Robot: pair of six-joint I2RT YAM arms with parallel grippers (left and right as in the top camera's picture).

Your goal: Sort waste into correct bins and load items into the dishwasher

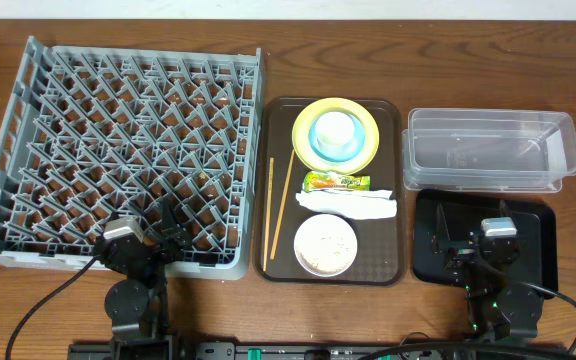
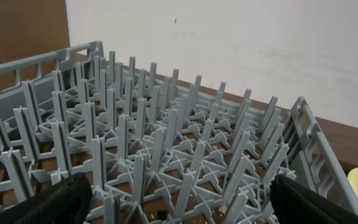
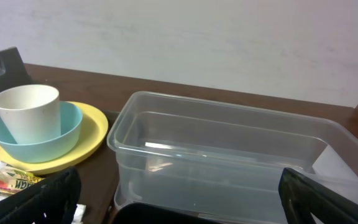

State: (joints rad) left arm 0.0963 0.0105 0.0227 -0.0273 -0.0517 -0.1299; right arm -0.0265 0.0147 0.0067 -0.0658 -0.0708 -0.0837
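Observation:
The grey dish rack [image 1: 128, 150] fills the left of the table; it also shows in the left wrist view [image 2: 166, 143]. On the brown serving tray [image 1: 278, 265] sit a yellow plate [image 1: 364, 118] holding a light blue bowl [image 1: 320, 150] with a white cup [image 1: 334, 127], a snack wrapper [image 1: 336, 182], a white napkin [image 1: 348, 205], a white bowl [image 1: 325, 244] with rice, and chopsticks [image 1: 277, 205]. My left gripper [image 1: 163, 235] is open over the rack's front edge. My right gripper [image 1: 473, 240] is open above the black tray [image 1: 538, 245], facing the clear tub [image 3: 229, 155].
The clear tub [image 1: 488, 150] stands at the back right, behind the black tray. The plate, blue bowl and cup [image 3: 27, 112] appear at the left of the right wrist view, with the wrapper [image 3: 5, 180] below them. A white wall lies beyond the table.

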